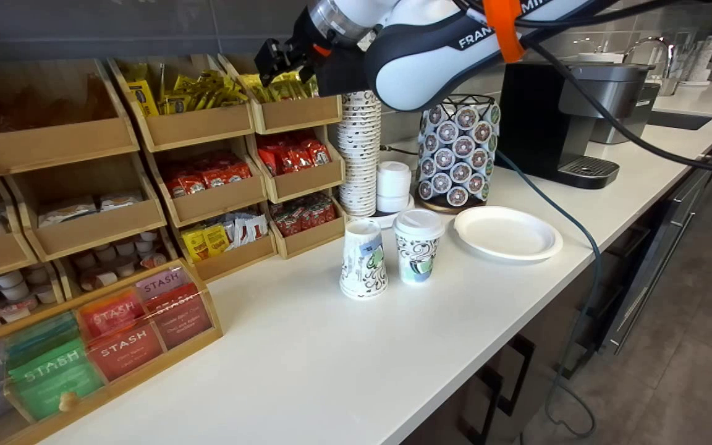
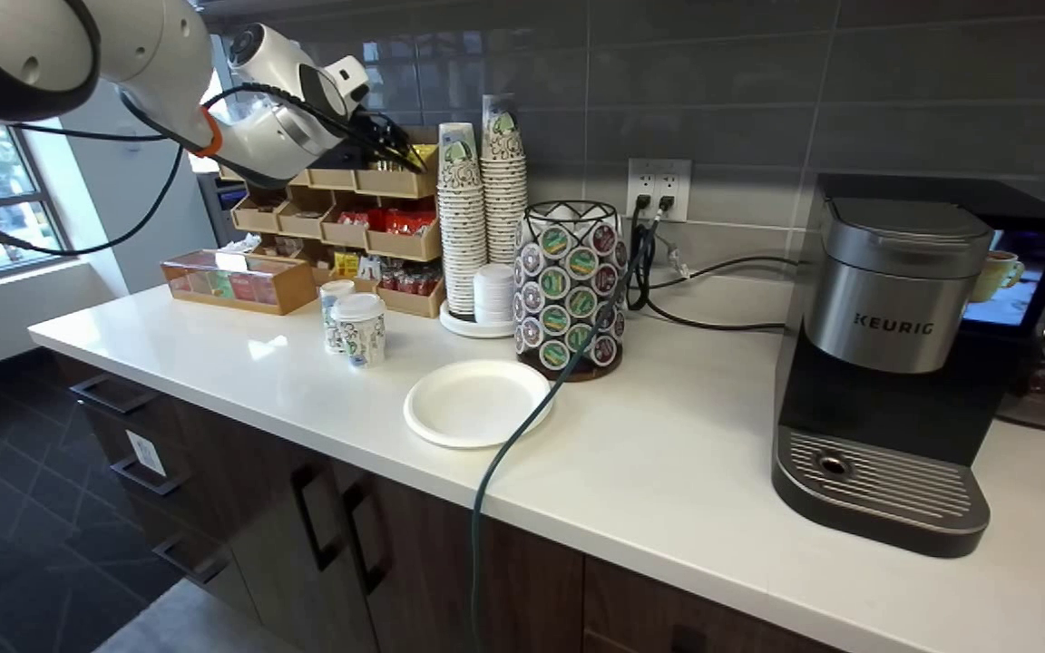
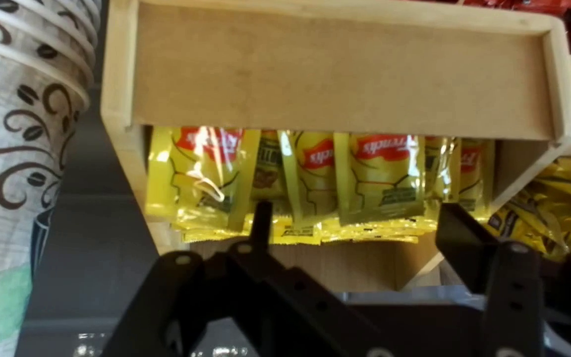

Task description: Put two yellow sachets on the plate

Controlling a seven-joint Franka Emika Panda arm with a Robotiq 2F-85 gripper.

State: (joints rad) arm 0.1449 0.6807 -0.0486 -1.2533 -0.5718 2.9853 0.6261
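Note:
Several yellow sachets (image 3: 382, 173) stand packed in a wooden top-row bin in the wrist view. They also show in both exterior views (image 1: 285, 89) (image 2: 423, 154). My gripper (image 3: 357, 210) is open, its two dark fingers spread wide, with nothing held between them. It hangs at the yellow bin's opening, with the fingertips overlapping the lower edge of the sachets in the wrist view; I cannot tell whether they touch. The gripper also shows in an exterior view (image 1: 267, 62). The white plate (image 1: 507, 232) lies bare on the counter, and it shows in an exterior view (image 2: 477, 404).
Tall cup stacks (image 3: 13, 124) stand right beside the bin. Other yellow packets (image 1: 201, 93) fill the neighbouring bin; red packets (image 1: 294, 154) lie below. Two patterned cups (image 1: 363, 259), a pod rack (image 1: 458, 151) and a coffee maker (image 2: 903, 281) stand on the counter. A cable (image 2: 532, 417) crosses the plate's edge.

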